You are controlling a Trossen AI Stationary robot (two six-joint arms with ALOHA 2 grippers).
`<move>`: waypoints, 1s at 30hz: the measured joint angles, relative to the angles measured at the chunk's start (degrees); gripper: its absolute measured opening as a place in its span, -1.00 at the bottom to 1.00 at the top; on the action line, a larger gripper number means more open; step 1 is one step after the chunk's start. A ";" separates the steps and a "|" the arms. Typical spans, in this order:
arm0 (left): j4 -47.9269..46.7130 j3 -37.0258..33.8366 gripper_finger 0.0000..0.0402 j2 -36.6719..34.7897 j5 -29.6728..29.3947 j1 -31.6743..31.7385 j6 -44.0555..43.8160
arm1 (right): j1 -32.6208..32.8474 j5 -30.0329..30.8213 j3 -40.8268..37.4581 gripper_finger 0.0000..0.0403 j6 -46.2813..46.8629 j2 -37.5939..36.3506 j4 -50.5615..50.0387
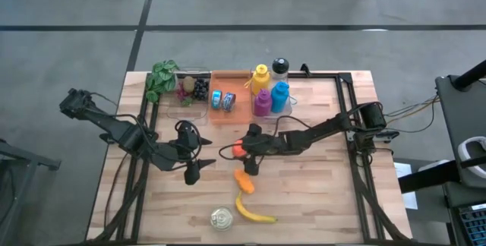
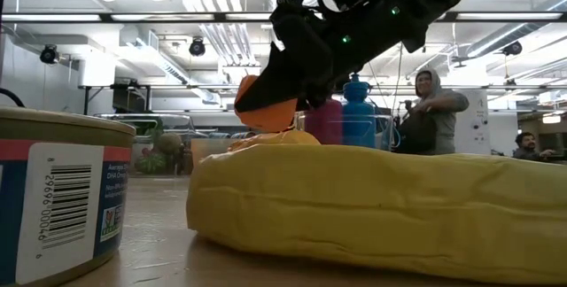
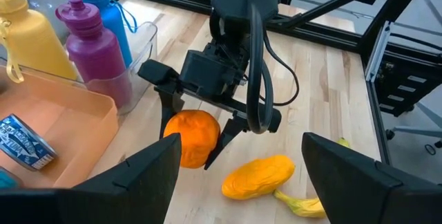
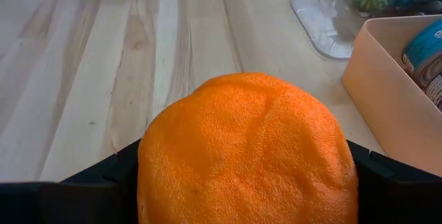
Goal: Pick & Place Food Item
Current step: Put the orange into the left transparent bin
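Note:
My right gripper (image 1: 243, 152) is shut on an orange (image 1: 238, 149) at the table's middle; the fruit fills the right wrist view (image 4: 245, 155). In the low view the orange (image 2: 266, 105) hangs under the dark gripper. My left gripper (image 1: 191, 171) waits open a little to the left, nothing between its fingers (image 3: 131, 182), looking at the orange (image 3: 192, 137). A yellow-orange fruit (image 1: 243, 180) lies on the table just nearer than the orange. A banana (image 1: 254, 214) and a tin can (image 1: 221, 218) rest by the near edge. My right gripper pinches the orange's two opposite sides (image 3: 173, 124) between its two fingers (image 3: 228, 131). The fingers come slanting down from the table's right side. In the low view the orange's underside (image 2: 264, 127) hangs a little clear of the table.
At the far side stand an orange bin (image 1: 231, 113) with cans, a clear bin holding coloured bottles (image 1: 269, 90), a clear box with grapes (image 1: 191, 86) and a leafy green (image 1: 161, 75). Black frame rails (image 1: 345, 102) run along the right. People (image 2: 434, 110) stand in the room beyond.

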 joint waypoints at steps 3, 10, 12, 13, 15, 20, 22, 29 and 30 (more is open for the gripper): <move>0.02 0.00 0.52 0.00 -0.01 0.00 0.00 | 0.00 -0.02 0.00 0.46 -0.01 0.00 0.00; 0.44 0.00 0.58 0.02 0.01 -0.01 0.00 | 0.00 -0.13 0.00 0.46 -0.04 0.00 0.02; 0.46 0.00 0.64 0.02 -0.01 -0.01 0.02 | 0.00 -0.13 0.00 0.46 -0.04 0.00 0.03; 0.46 0.00 0.68 0.02 -0.02 0.02 0.07 | -0.01 -0.13 -0.01 0.46 -0.04 0.00 0.11; 0.46 0.00 0.77 0.02 0.01 -0.01 0.22 | -0.02 -0.13 -0.02 0.46 -0.19 0.00 0.40; 0.46 0.00 0.97 0.02 -0.02 0.01 0.22 | -0.04 -0.13 0.00 0.46 -0.48 0.00 0.46; 0.46 0.00 0.97 0.02 -0.01 0.01 -0.03 | -0.04 -0.13 -0.01 0.46 -0.48 0.00 0.47; 0.46 0.00 0.99 0.02 -0.02 0.02 -0.69 | -0.13 -0.13 0.00 0.46 -0.48 0.00 0.46; 0.46 0.00 0.98 0.02 -0.02 0.02 -1.80 | -0.17 -0.13 0.00 0.46 -0.48 0.00 0.46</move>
